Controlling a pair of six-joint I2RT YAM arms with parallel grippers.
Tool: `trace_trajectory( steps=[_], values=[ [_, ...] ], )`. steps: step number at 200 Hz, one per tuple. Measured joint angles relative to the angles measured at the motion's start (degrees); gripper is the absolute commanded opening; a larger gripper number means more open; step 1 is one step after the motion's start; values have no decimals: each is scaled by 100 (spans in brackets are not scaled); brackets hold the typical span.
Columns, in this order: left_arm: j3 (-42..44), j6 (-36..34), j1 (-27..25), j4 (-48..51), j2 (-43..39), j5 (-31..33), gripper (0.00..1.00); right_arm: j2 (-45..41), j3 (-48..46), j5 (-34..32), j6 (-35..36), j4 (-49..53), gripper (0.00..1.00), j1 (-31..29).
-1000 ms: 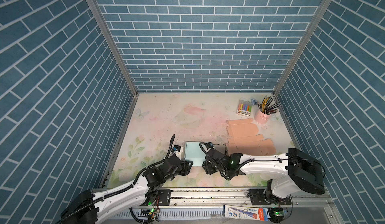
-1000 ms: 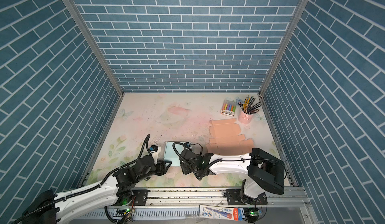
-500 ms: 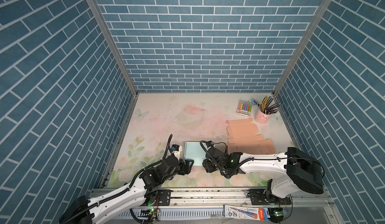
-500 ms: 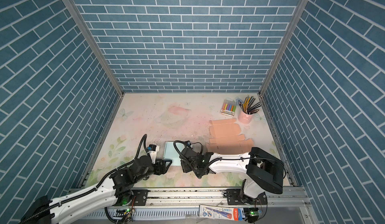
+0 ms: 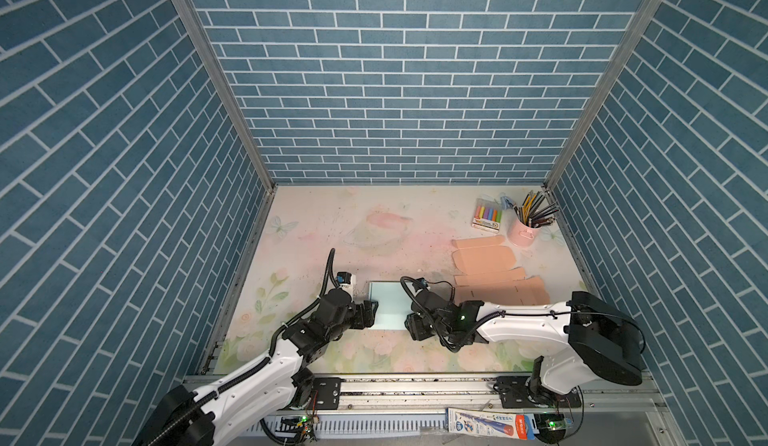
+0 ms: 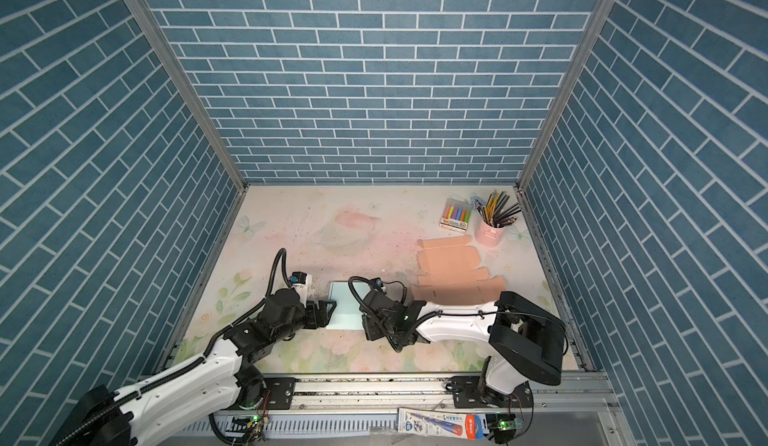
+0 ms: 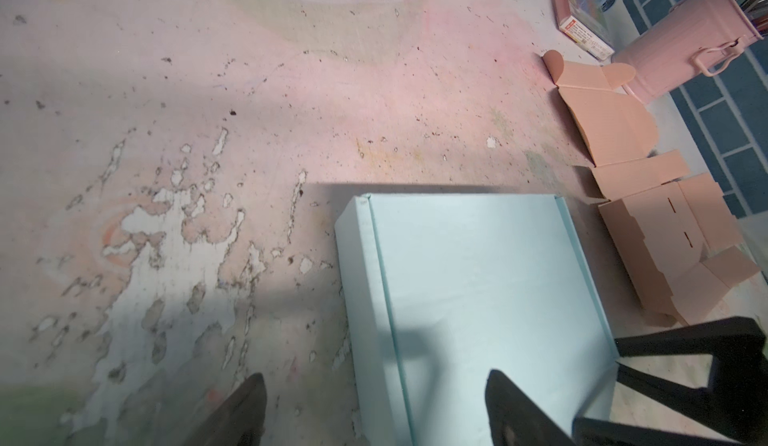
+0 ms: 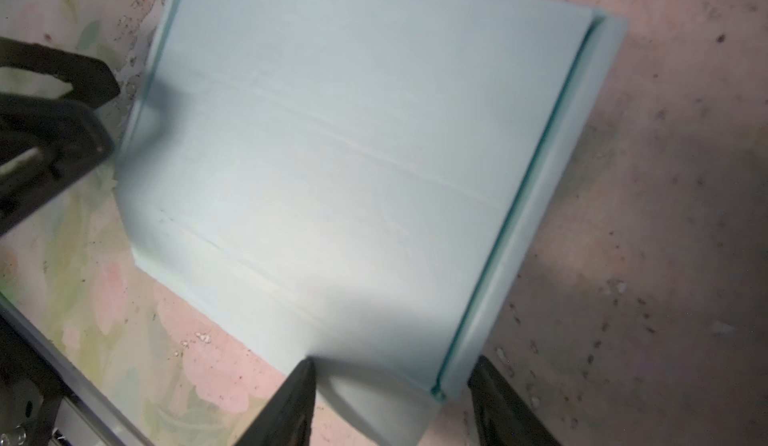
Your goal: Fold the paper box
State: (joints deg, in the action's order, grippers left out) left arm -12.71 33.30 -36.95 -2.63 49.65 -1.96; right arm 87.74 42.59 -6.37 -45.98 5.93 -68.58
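We are straddling the paper box (image 5: 388, 305), left fingers (image 7: 511, 406) and right fingers (image 8: 291, 406) both released; closing unevenly is risking a crushed wall or a skid.

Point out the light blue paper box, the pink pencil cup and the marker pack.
light blue paper box (image 5: 388, 303): in a top view, middle of its top face.
pink pencil cup (image 5: 521, 234): in a top view, its side wall.
marker pack (image 5: 487, 215): in a top view, middle of its face.
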Motion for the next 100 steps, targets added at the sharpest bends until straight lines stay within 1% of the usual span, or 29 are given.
trace_trajectory(
  steps=[38,78,100],
  values=[
    [-66,-219,35,-363,566,-87,76,90,0,17,103,-35,60,79],
    [-66,-245,46,-616,793,-136,68,282,15,9,181,-55,60,162],
    [-48,-208,50,-748,905,-166,67,398,138,7,256,-48,60,184]
  ],
)
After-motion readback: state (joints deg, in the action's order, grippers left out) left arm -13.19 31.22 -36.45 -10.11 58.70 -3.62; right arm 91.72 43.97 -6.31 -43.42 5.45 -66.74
